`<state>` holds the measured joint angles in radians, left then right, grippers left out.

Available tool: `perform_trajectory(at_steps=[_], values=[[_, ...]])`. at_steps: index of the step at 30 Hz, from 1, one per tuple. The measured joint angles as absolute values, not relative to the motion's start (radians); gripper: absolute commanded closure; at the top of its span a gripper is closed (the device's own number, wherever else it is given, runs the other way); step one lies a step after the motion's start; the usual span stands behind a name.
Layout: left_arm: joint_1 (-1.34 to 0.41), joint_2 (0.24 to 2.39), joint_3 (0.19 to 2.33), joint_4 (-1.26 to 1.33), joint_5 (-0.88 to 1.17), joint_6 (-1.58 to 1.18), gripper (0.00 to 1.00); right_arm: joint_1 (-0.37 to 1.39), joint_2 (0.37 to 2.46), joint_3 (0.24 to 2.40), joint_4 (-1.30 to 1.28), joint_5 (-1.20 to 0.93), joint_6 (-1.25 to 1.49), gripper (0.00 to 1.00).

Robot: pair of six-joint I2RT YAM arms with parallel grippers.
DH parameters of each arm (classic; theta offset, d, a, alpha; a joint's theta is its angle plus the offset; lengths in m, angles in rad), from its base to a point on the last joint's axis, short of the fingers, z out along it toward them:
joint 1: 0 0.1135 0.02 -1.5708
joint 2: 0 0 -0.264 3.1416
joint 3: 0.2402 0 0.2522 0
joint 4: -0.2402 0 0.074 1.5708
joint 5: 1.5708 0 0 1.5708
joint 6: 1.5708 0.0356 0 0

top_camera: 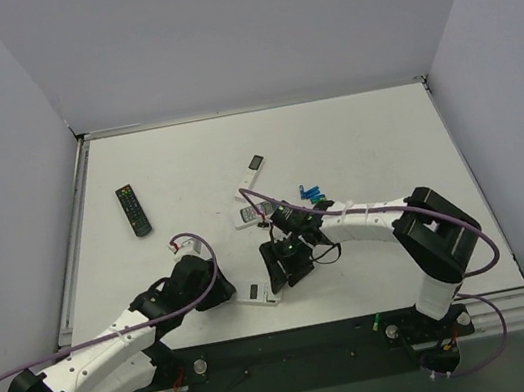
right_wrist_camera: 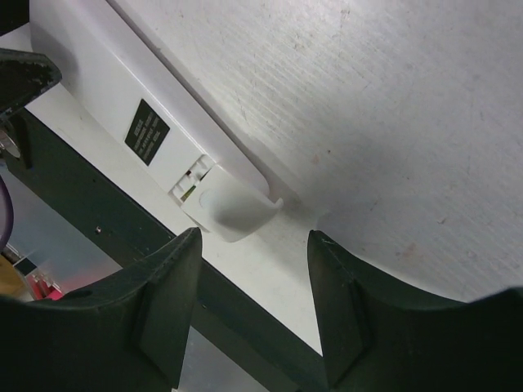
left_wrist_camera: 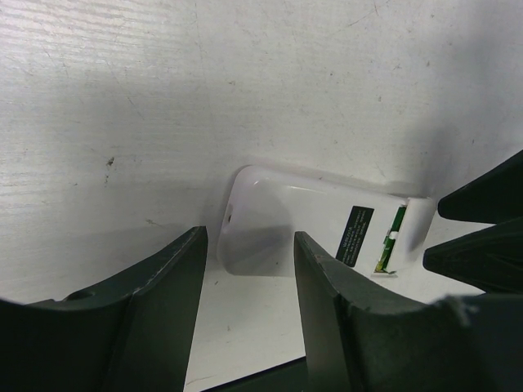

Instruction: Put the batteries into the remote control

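Both sets of jaws stood apart, empty, flanking the remote control (top_camera: 257, 295), bay (left_wrist_camera: 391, 241) up. I judged: left should pin it, right fetch batteries (top_camera: 310, 192), minding polarity.

The left arm (top_camera: 97, 355) and right arm (top_camera: 373, 221) share white link shells, bulky black joint housings and purple cables (top_camera: 191, 237); their fingers (left_wrist_camera: 163, 310) are dark, matte wedges.

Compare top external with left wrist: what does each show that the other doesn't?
Only top external: the long black remote, the blue cylindrical batteries, the white remote with grey screen. Only left wrist: something green inside the open battery bay on the short white rectangular remote's back. Both: that remote lying back-up on the white table, the open left tool facing it.
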<state>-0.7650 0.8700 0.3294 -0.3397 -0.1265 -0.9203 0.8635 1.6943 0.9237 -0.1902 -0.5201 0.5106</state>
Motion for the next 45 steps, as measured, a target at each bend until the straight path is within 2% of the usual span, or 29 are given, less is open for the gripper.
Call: perform_trajectory(at_steps=[15,30,45], values=[[-0.765,0.870,0.329,-0.339,-0.119,-0.926,0.44,0.863,1.756,0.945,-0.165,-0.554,0.550,0.66],[-0.765,0.857,0.316,-0.331,-0.105,-0.937,0.55,0.884,1.782,0.991,-0.197,-0.548,0.548,0.79],[-0.764,0.773,0.276,-0.364,-0.037,-0.937,0.56,0.869,1.814,1.023,-0.224,-0.558,0.542,0.83]])
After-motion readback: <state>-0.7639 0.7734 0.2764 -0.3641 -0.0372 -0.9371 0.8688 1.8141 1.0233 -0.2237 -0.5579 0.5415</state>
